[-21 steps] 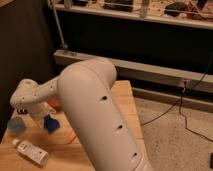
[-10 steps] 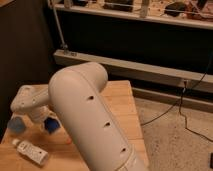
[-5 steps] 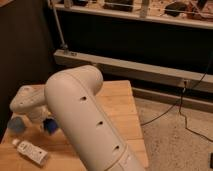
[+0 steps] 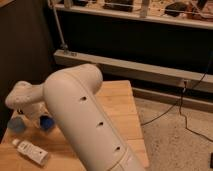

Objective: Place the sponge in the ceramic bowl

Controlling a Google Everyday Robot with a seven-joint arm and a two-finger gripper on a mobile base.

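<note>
While the big white arm [image 4: 85, 117] filled the middle of the view, the gripper [image 4: 35, 114] hung low over the left end of the wooden table [image 4: 117, 102]. Spread or clamped? It was clamped. The sponge [image 4: 46, 123] showed just beside it, between a pale blue cup [image 4: 16, 125] and the arm. A white bottle [image 4: 31, 151] lay nearer the front edge.

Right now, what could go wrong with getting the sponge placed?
The gripper hangs at the left end of the table, between the sponge and a pale blue cup, so it could knock the cup. The arm hides the ceramic bowl, so the drop spot cannot be checked.
</note>
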